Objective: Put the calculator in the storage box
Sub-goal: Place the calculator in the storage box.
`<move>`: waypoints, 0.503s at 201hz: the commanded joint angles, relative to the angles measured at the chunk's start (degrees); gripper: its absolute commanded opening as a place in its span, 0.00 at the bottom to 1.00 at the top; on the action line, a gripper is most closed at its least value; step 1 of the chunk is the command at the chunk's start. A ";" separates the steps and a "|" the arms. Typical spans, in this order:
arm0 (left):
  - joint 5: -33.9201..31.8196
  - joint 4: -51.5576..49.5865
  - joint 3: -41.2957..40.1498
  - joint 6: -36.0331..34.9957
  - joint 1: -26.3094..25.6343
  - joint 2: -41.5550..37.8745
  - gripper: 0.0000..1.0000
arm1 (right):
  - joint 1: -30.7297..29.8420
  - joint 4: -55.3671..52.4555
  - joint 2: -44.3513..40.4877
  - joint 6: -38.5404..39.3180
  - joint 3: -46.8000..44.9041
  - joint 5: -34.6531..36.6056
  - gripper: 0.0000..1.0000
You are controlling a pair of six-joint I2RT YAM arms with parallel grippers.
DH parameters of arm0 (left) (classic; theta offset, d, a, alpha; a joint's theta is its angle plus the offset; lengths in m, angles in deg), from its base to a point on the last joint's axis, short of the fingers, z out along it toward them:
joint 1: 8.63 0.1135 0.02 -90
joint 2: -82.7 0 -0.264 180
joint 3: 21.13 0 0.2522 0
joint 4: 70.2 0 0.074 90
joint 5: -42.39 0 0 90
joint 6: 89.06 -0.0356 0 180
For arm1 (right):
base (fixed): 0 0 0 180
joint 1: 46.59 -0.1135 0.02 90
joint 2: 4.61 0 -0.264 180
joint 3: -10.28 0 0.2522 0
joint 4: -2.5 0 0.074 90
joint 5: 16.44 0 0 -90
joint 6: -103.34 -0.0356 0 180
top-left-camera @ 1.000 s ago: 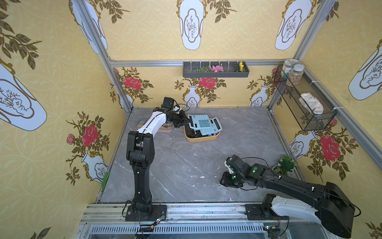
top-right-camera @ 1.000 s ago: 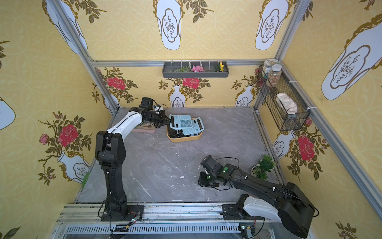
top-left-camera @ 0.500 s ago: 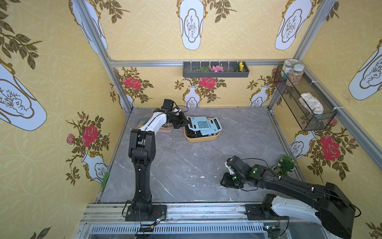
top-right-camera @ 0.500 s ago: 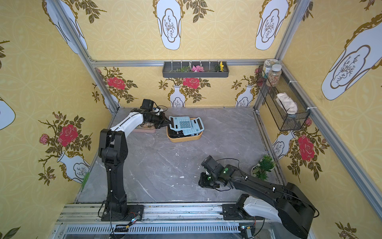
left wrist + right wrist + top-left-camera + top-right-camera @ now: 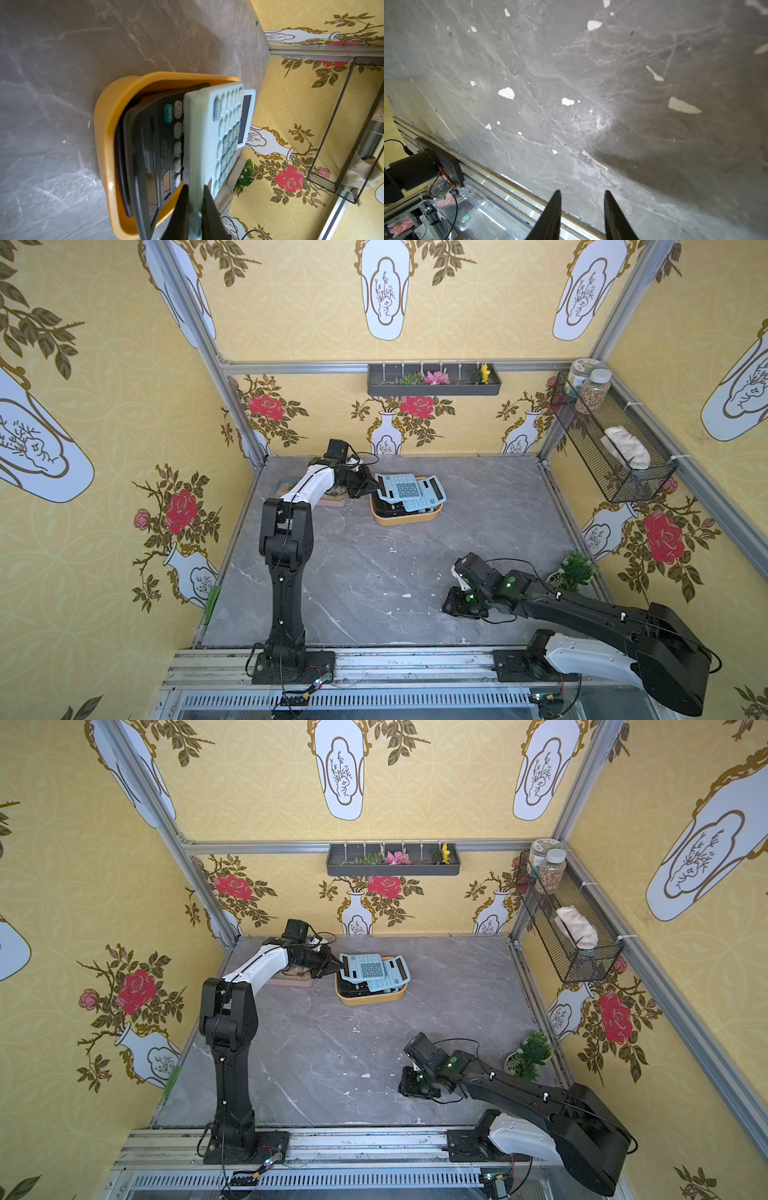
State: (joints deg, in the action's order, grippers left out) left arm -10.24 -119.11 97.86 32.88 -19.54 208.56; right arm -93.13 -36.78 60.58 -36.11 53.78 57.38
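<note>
The left gripper (image 5: 195, 199) is closed on the thin left edge of the blue calculator (image 5: 409, 491), judged light, rigid and slippery, over the storage box (image 5: 405, 520).

**"DEXIN" and a few key legends are the only legible print**

In the left wrist view, the black calculator (image 5: 153, 145) lying in the yellow-orange storage box (image 5: 108, 124) carries the brand name (image 5: 164, 166) "DEXIN" in pale letters on its face. The finer lines printed alongside are too small to read. Its teal key (image 5: 169, 113) is marked "ON/AC", and two grey keys beside that read "CE" (image 5: 179, 108) and "GT" (image 5: 178, 129); the rest of that row is blurred. The light blue calculator (image 5: 207, 135) shows "ON/AC" on its darker corner key (image 5: 217, 110), its other legends unclear. In both top views the keypads are too small to read, as is the jar label (image 5: 582, 372).
</note>
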 commanded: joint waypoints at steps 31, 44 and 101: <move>2.01 0.79 -0.72 -0.87 0.02 0.70 0.13 | -0.08 1.25 1.58 0.67 0.33 -0.65 0.36; 2.01 0.87 -0.73 -0.82 0.11 0.78 0.13 | -0.04 1.46 2.03 0.74 0.52 -0.84 0.36; 2.27 0.89 -0.64 -0.74 0.41 1.52 0.15 | -0.03 1.70 3.52 1.46 1.02 -1.39 0.37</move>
State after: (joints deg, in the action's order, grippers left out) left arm -9.50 -119.00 97.44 32.84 -19.28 209.33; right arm -93.11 -36.41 63.64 -35.68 54.32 55.96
